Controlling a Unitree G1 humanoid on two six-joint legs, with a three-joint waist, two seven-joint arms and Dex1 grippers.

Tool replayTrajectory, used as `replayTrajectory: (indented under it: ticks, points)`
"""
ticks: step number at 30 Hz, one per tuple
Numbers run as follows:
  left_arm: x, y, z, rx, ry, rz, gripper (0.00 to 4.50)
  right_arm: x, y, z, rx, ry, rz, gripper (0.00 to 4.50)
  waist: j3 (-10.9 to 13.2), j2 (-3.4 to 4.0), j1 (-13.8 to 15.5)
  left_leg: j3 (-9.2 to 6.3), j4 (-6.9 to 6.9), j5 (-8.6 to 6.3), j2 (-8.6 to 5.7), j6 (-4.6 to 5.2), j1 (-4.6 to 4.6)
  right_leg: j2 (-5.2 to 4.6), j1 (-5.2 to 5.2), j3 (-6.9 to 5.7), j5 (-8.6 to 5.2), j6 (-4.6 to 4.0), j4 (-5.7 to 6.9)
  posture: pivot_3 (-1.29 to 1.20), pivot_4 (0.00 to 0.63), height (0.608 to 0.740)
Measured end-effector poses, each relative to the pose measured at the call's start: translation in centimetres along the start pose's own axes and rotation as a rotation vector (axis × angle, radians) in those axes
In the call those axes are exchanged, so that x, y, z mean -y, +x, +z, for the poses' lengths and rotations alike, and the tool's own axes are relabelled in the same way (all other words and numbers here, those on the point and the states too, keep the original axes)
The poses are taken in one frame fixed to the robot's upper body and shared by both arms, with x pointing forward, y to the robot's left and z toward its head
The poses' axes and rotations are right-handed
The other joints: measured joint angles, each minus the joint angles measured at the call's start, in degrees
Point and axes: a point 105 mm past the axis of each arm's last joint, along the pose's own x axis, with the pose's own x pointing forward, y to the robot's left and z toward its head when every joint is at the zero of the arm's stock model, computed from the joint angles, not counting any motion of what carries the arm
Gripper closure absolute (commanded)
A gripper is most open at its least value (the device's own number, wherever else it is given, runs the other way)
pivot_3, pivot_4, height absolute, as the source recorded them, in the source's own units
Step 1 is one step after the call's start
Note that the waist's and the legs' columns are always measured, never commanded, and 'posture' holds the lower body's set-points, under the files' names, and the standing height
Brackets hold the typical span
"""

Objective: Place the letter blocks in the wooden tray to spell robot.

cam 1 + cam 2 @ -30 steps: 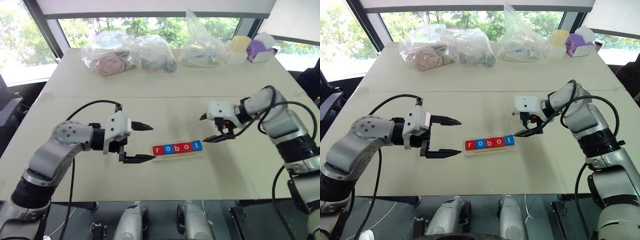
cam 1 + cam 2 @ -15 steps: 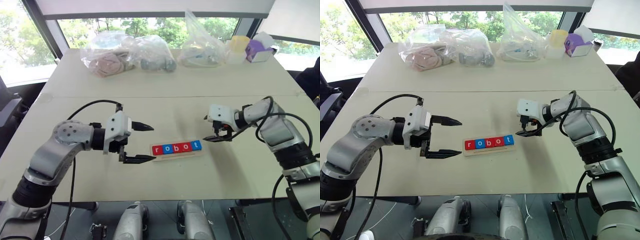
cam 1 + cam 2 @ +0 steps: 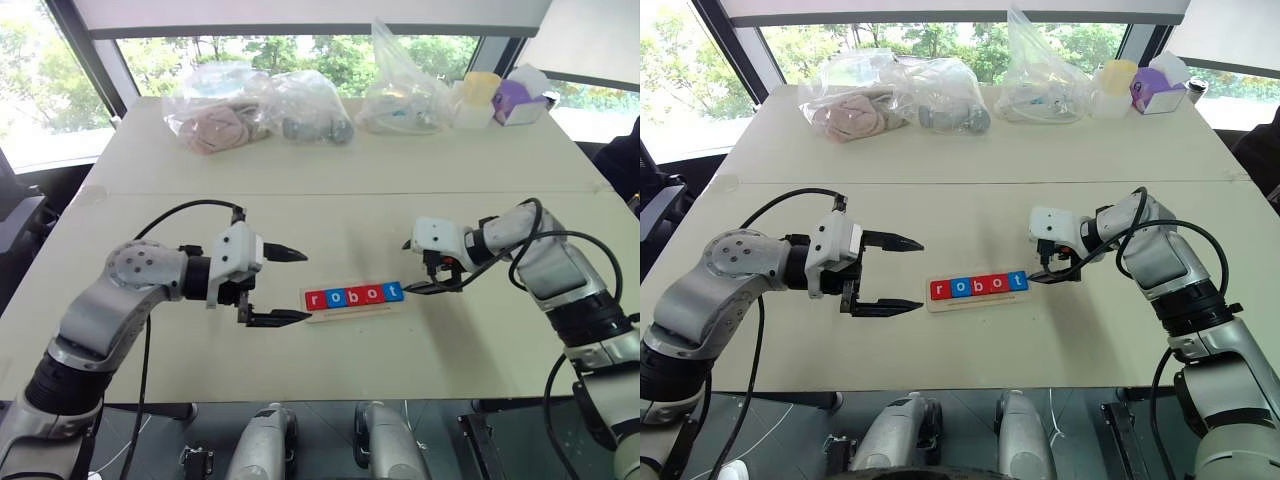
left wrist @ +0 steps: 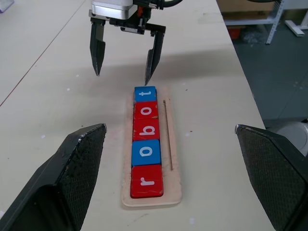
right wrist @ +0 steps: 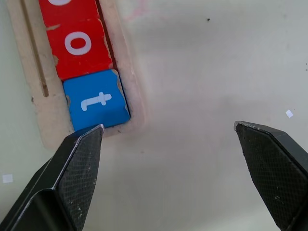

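The right gripper (image 3: pixel 425 270) has dropped closer to the t end, jaws apart, empty. The letter blocks (image 3: pixel 355 296) read robot in the wooden tray (image 4: pixel 169 159), at three o'clock from the open, empty left gripper (image 3: pixel 290 286). Looks finished.

left gripper (image 3: pixel 278 287): fingers spread, level, pointing right; right gripper (image 3: pixel 421 266): fingers spread, angled down
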Motion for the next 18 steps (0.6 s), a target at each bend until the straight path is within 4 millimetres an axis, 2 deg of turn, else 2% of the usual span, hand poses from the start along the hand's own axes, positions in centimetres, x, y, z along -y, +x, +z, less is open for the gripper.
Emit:
replayTrajectory:
  ticks: [9,11,14,18]
  points:
    - [0.0,0.0,0.0,-0.001,0.0,0.003,0.0,0.0,-0.3,-0.2,-0.019,-0.009,-0.004,0.03,0.0,0.0,0.08,0.0,0.0,0.0,0.0,0.0,0.0,0.0,0.0,0.0,0.0,0.0,0.0,0.0,0.15,0.74]
    - [0.0,0.0,-0.1,-0.003,-0.005,0.007,0.0,0.2,-1.1,-0.4,-0.03,0.004,-0.015,0.03,0.0,0.0,0.09,0.01,0.0,0.0,0.0,0.0,0.0,0.0,0.0,0.0,0.0,0.0,-0.01,0.0,0.15,0.74]
    - [0.0,-0.2,-0.4,-0.012,-0.016,0.015,0.0,0.1,-2.9,0.6,0.007,0.014,-0.038,0.03,0.0,0.0,0.07,-0.02,-0.01,0.0,0.02,0.0,0.0,0.0,-0.01,-0.01,0.0,0.0,0.0,0.0,0.15,0.74]
    - [0.2,-0.6,-1.1,-0.035,-0.056,0.034,0.0,-1.8,-4.7,2.0,0.095,0.098,-0.033,0.03,0.0,0.0,0.15,-0.05,-0.01,0.0,0.03,0.0,-0.01,0.0,-0.01,-0.01,0.0,0.0,0.0,0.0,0.15,0.74]
